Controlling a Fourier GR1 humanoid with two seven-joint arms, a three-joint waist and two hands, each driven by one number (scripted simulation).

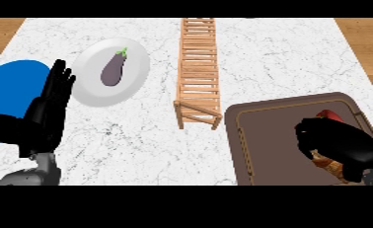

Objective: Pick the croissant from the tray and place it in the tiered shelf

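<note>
One risk: croissant (326,163) peeks below right hand (333,140) curled on it, may slip | left hand (47,109) open | shelf (198,74) well apart

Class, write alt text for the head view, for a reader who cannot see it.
The right hand curls round a croissant over a brown tray. A wooden tiered shelf stands beyond, left of it an aubergine on a white plate.

croissant (325,162): mostly hidden under right robot hand (334,139) | tray (270,138): cut off by lower edge
</note>
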